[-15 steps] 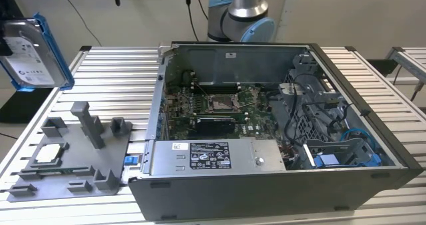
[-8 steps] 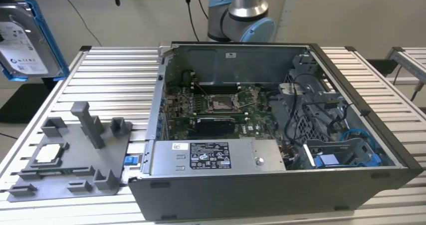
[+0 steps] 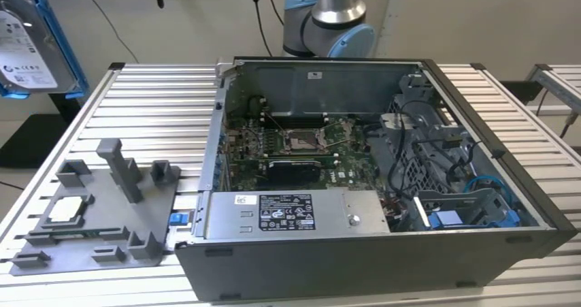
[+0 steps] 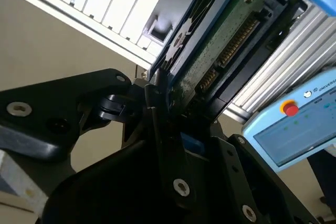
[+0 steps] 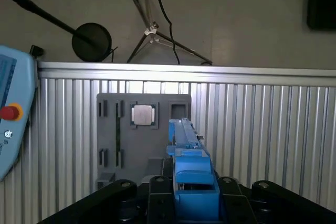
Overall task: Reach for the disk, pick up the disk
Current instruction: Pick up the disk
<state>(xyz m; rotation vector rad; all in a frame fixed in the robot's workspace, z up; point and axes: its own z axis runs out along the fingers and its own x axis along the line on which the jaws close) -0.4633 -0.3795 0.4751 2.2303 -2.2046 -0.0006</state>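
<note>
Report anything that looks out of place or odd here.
The disk hangs upright in the air at the exterior view's left edge, off the table, because the gripper is shut on it. Nothing else stands out.

Exterior view: high, mid-range, angled down on open PC case (image 3: 363, 266), frame centre. Both wrist views: close-up along disk (image 4: 220, 45) (image 5: 191, 177). First wrist view shares grey fixture (image 3: 100, 215) (image 5: 157, 145) w/ exterior view's lower left.

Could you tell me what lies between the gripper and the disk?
Nothing. In both wrist views the gripper grips the disk directly by its blue-framed edge, with no gap.
</note>
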